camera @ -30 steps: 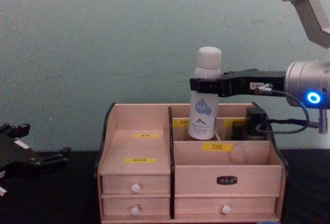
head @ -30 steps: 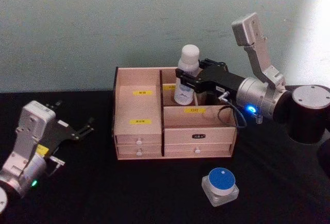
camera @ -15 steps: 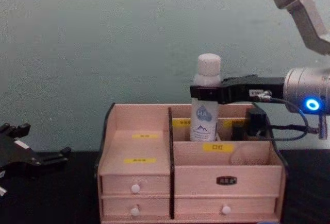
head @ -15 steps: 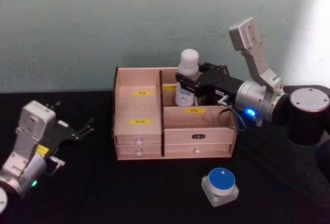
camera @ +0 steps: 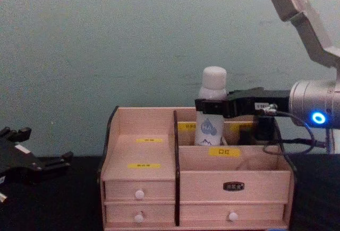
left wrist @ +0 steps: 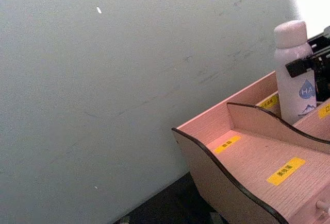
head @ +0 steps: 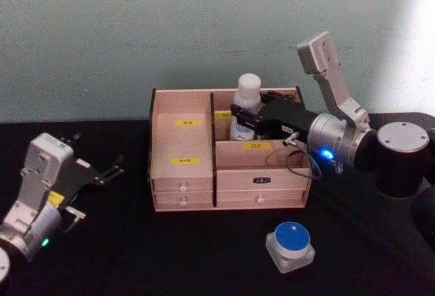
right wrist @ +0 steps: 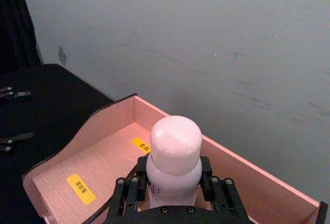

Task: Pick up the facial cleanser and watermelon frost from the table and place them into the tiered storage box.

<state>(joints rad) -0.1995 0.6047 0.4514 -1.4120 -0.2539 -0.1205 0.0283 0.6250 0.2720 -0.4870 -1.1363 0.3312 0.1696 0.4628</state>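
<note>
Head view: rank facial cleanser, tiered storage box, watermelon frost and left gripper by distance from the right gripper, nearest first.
1. facial cleanser: clamped in the right gripper.
2. tiered storage box: directly beneath it.
3. watermelon frost: on the table, in front of the box.
4. left gripper: far left.
</note>
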